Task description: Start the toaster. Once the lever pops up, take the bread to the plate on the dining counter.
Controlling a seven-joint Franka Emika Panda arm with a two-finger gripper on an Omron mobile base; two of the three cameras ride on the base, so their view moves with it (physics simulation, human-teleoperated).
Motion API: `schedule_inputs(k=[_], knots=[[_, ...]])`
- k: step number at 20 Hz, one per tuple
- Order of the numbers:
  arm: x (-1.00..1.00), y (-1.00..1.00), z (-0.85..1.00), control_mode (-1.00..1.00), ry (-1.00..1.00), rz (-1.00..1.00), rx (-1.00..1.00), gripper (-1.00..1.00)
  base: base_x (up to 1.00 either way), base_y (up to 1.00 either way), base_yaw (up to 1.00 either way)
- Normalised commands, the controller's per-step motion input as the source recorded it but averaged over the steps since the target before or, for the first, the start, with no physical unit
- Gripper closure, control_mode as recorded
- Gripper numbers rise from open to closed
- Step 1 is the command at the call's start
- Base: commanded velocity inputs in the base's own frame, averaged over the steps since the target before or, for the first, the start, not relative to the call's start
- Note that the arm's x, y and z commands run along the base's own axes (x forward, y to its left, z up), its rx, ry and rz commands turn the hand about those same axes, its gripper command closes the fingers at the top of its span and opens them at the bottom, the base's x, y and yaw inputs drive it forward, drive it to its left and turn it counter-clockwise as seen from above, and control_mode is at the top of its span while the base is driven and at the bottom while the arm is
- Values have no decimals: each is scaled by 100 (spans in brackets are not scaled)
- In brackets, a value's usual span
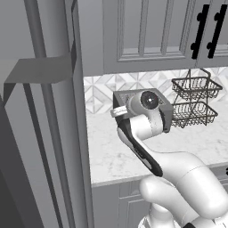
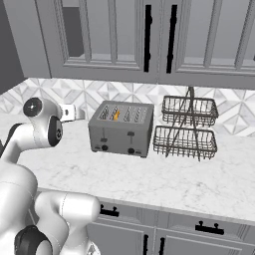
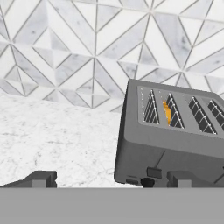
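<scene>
Two wire baskets (image 2: 187, 128) stand beside the toaster (image 2: 121, 129) on white marble counter (image 2: 174, 179) under grey cabinets (image 2: 124, 35); my pincer (image 3: 111, 179) gapes wide, empty.

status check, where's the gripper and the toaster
Gripper open, empty, short of toaster. Bread in a slot, lever not pressed. Wire rack beside toaster, path clear.

A: Any writing to read on the toaster (image 2: 121, 128), say a brand or dial numbers?

B: None. Its grey front at the middle of the right base view bears no legible marks.

A: And the cabinet doors (image 2: 149, 35) across the top of the frame?

B: Plain panels, no labels or signs.
</scene>
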Motion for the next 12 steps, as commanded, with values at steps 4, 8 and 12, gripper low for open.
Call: schedule_inputs(k=[4,8,12], knots=[[0,0,0,-100,0,0,0,-100,0,0,0],[0,0,0,-100,0,0,0,-100,0,0,0],[0,0,0,-100,0,0,0,-100,0,0,0]])
